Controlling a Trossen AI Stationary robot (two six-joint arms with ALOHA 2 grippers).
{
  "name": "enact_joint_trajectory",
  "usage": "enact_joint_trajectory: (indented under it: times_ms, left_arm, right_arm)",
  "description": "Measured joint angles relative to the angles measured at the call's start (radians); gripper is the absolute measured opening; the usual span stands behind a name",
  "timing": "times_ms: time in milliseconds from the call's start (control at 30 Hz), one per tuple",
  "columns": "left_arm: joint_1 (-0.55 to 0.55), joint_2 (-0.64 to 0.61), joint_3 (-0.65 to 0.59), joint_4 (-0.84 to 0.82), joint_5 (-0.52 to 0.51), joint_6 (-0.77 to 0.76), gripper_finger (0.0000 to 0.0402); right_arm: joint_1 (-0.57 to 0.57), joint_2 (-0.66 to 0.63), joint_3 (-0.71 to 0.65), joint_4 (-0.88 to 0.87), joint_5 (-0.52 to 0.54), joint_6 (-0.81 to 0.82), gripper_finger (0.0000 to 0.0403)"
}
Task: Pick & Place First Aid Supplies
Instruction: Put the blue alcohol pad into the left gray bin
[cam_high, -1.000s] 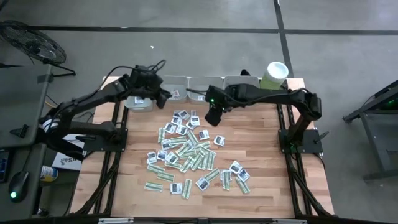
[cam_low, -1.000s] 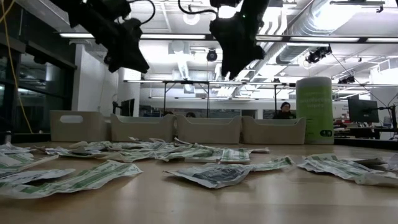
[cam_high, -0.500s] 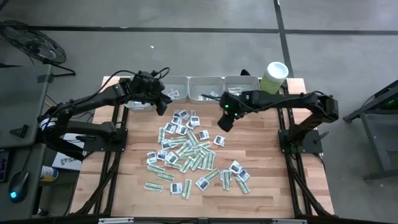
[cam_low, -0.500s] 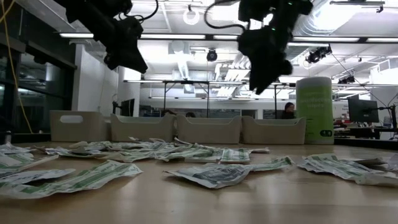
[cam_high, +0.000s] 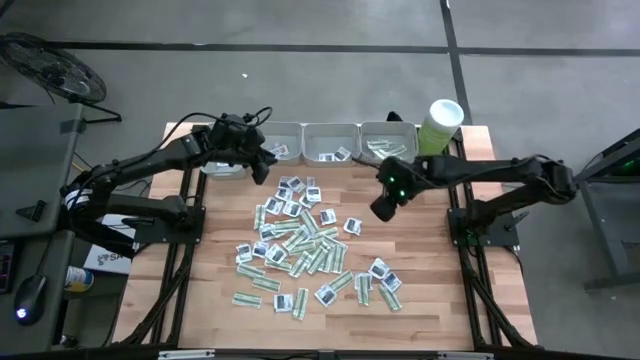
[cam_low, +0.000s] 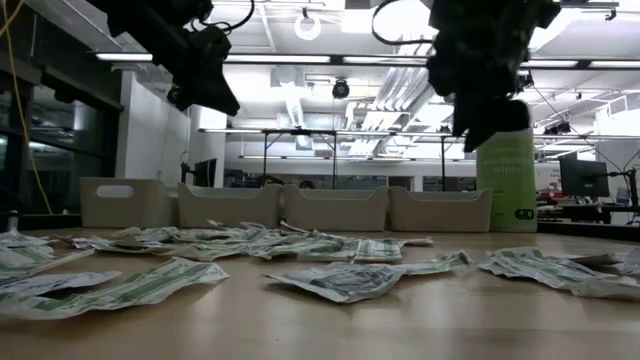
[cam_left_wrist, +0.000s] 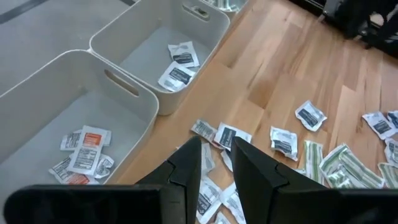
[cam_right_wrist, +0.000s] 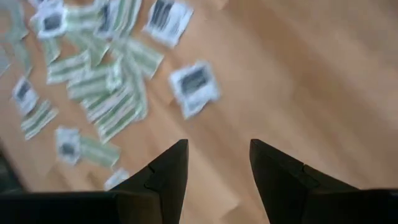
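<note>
The first aid supplies (cam_high: 305, 240) lie in a loose pile at mid-table: green-white strips and squarish white sachets with dark marks, flat on the wood. My left gripper (cam_high: 263, 166) hangs open above the pile's far left corner, beside the grey trays (cam_high: 280, 146). In the left wrist view its fingers (cam_left_wrist: 217, 158) have nothing between them. My right gripper (cam_high: 381, 209) is open and empty over bare wood just right of the pile. In the right wrist view (cam_right_wrist: 217, 158) it points steeply down, with a squarish sachet (cam_right_wrist: 194, 86) ahead of it.
Several grey trays line the far edge; sachets lie in each tray. One tray (cam_left_wrist: 74, 134) holds orange-marked sachets, its neighbour (cam_left_wrist: 168, 43) white ones. A tall pale green tub (cam_high: 441, 122) stands at the far right. Bare wood lies along the right side (cam_high: 420, 250).
My right gripper has swung from the far middle toward the table's right and near edges, sinking and rolling as it went. It stays open and empty. The sachets have not moved.
</note>
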Motion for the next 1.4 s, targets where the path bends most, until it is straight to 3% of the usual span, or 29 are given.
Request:
enact_joint_trajectory:
  times_ms: [267,467,700,967,1167,1400]
  left_arm:
    - [0.000,0.000,0.000,-0.001,0.079,0.054,0.0088]
    - [0.000,0.000,0.000,-0.001,0.119,0.085,0.0088]
    - [0.000,0.000,0.000,-0.001,0.126,0.086,0.0088]
    - [0.000,0.000,0.000,-0.009,0.144,0.104,0.0088]
    - [0.000,0.001,0.000,-0.009,0.144,0.104,0.0088]
    - [0.000,0.001,0.000,-0.009,0.144,0.104,0.0088]
  right_arm:
    - [0.183,-0.007,-0.005,-0.067,0.003,0.327,0.0165]
    - [0.350,0.001,-0.005,-0.068,0.093,0.599,0.0165]
    - [0.537,0.076,-0.005,-0.058,0.154,0.897,0.0165]
    - [0.680,0.180,-0.005,-0.030,0.146,1.286,0.0165]
    - [0.716,0.255,-0.005,0.036,0.078,1.397,0.0165]
    - [0.727,0.363,-0.005,0.072,0.061,1.411,0.0165]
